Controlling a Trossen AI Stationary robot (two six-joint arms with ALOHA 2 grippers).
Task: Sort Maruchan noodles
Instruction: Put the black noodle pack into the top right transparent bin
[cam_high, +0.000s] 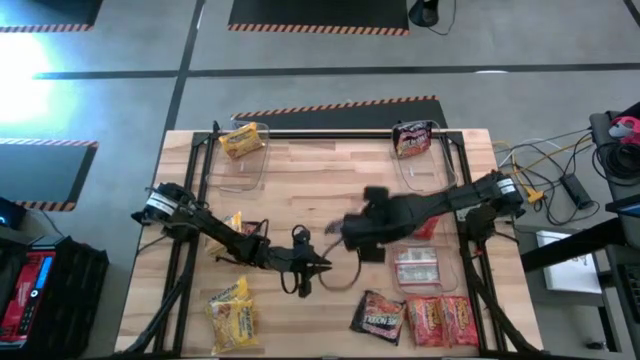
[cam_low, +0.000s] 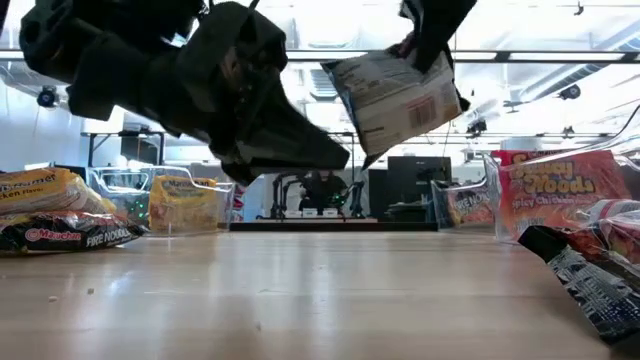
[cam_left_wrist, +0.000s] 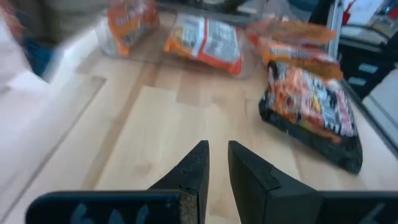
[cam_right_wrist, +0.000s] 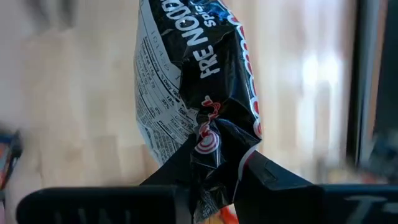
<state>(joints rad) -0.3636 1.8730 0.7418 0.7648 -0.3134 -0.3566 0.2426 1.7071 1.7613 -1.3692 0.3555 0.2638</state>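
Note:
My right gripper (cam_high: 355, 235) is over the middle of the table, shut on a dark Maruchan packet (cam_right_wrist: 199, 56). The packet also shows in the low view (cam_low: 395, 95), with its white printed back showing, well above the tabletop. My left gripper (cam_left_wrist: 217, 152) is shut and empty, low over bare wood near the table's middle (cam_high: 320, 265). Other packets lie flat on the table: a dark one (cam_high: 378, 315), red-orange ones (cam_high: 445, 320) and yellow ones (cam_high: 232, 312) near the front edge. My right gripper pinches the dark packet by one crumpled end (cam_right_wrist: 211, 127) between its two fingers (cam_right_wrist: 261, 171). The fingers come from above. The packet hangs below them, tilted and lifted clear of the table (cam_low: 395, 95).
Two clear bins stand at the far edge, the left (cam_high: 242, 145) with a yellow packet, the right (cam_high: 412, 140) with a red and dark one. A packet with its white back up (cam_high: 415, 265) lies under the right arm. Bare wood lies between the grippers and the bins.

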